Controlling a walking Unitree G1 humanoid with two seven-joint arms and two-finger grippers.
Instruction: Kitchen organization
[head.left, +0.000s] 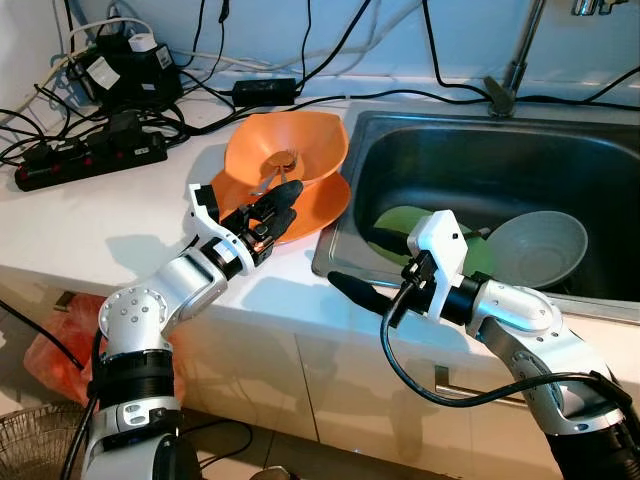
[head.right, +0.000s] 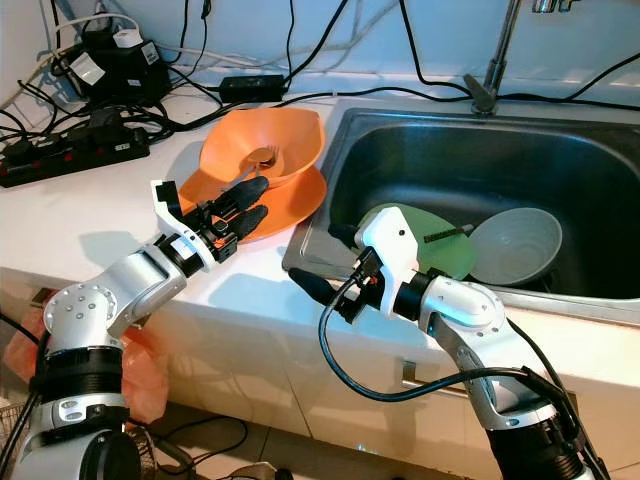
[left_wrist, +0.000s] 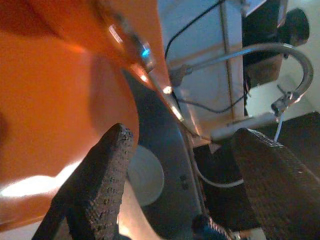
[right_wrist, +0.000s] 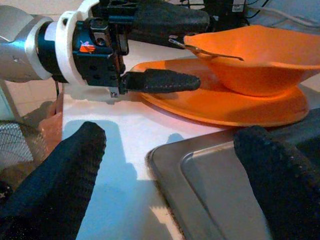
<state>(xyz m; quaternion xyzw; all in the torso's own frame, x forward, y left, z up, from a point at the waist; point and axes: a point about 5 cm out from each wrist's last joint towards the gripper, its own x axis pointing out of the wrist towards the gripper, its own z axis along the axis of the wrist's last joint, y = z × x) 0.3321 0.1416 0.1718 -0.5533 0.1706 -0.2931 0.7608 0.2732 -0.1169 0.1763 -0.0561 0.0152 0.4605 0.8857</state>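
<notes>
a: where's the right gripper (head.right: 330, 265)?
b: over the sink (head.left: 345, 225) corner, fingers spread, holding nothing.
a: and the left gripper (head.left: 272, 215)?
b: jaws apart beside the near rim of the orange bowl (head.left: 300, 150), which sits on the orange plate (head.left: 318, 205) with a spoon (head.left: 275, 165) inside.

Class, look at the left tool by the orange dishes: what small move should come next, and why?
Probably close the left tool on the cutlery handle sticking out of the bowl. Its fingers are open and level with that handle, both above the plate under the orange bowl holding a spoon. The right tool waits open at the sink edge.
</notes>
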